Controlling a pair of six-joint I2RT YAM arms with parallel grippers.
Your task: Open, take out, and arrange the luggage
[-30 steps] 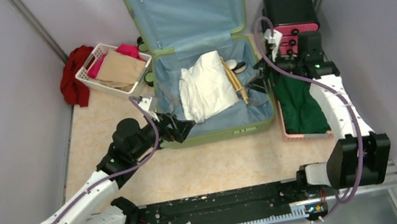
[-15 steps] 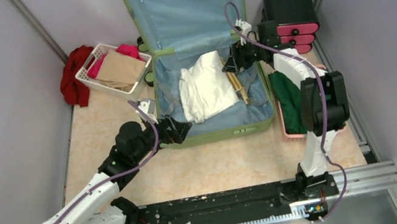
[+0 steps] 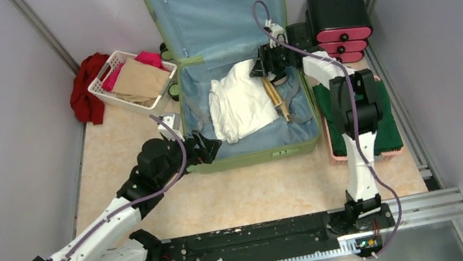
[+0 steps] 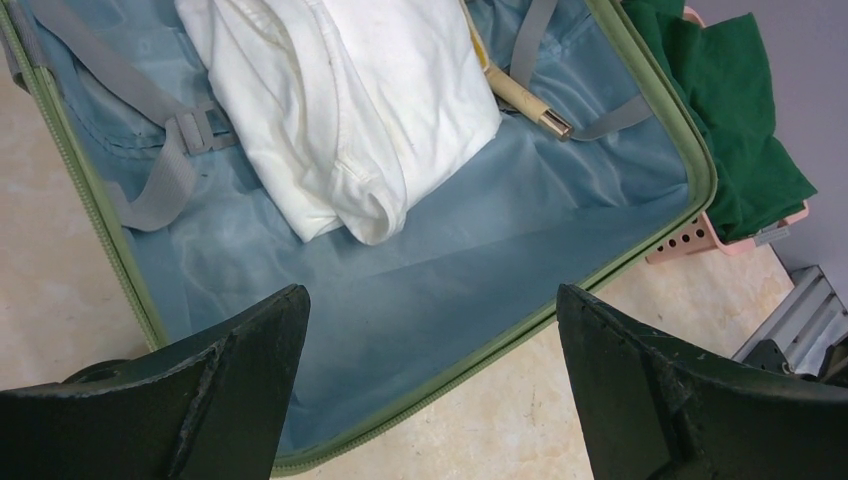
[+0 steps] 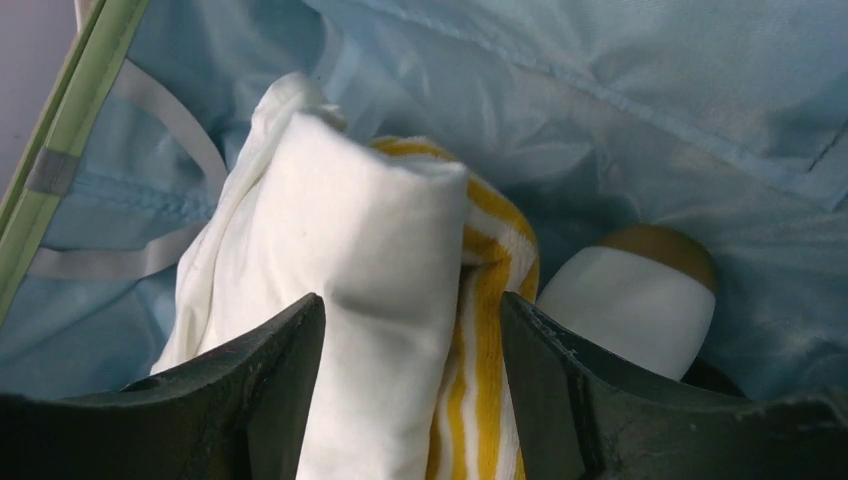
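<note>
Suitcase (image 3: 255, 157) lies open between the two arms, lid (image 3: 213, 4) upright at the back. L gripper (image 4: 430, 300) hovers over its near-left corner, fingers spread wide, holding nothing. R gripper (image 5: 405, 310) is inside at the far right, fingers part-open either side of a folded white cloth (image 5: 370, 230) w/ a yellow-striped umbrella (image 5: 490, 290). Can't tell if it's clamped.
</note>
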